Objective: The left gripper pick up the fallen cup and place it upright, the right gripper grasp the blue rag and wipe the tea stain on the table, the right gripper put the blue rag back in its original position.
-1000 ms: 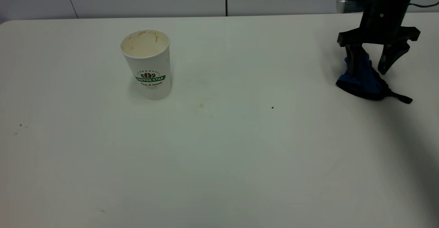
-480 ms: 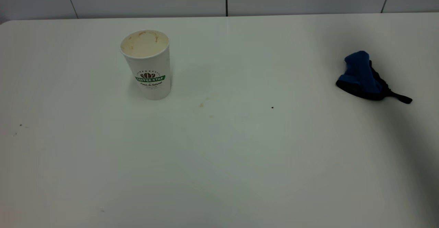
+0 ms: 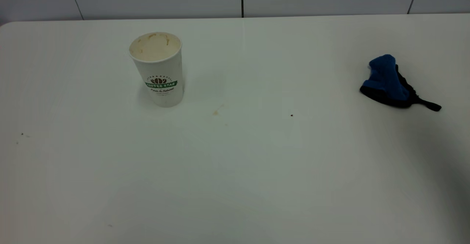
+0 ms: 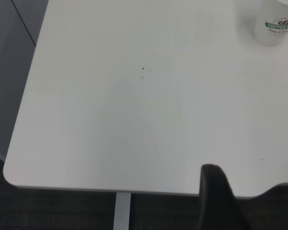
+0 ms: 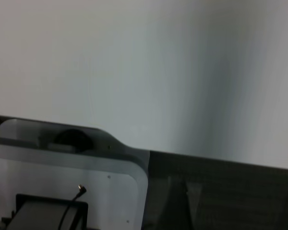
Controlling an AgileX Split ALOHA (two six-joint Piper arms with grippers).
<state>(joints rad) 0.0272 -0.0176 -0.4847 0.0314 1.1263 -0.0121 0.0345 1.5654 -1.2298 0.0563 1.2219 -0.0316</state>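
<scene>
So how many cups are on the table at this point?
1. The cup stands upright at the table's far left, well apart from the blue rag at the far right. Nothing in view could be hiding another.

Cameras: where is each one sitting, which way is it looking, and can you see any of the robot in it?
Exterior view: above the table, looking down at the upright cup, faint tea stain and blue rag; no arm shows.
Left wrist view: above a table corner, looking down; one dark fingertip of the left gripper shows.
Right wrist view: looks past the table's edge at grey equipment; no gripper visible.
Shared: the exterior and left wrist views both show the cup.
</scene>
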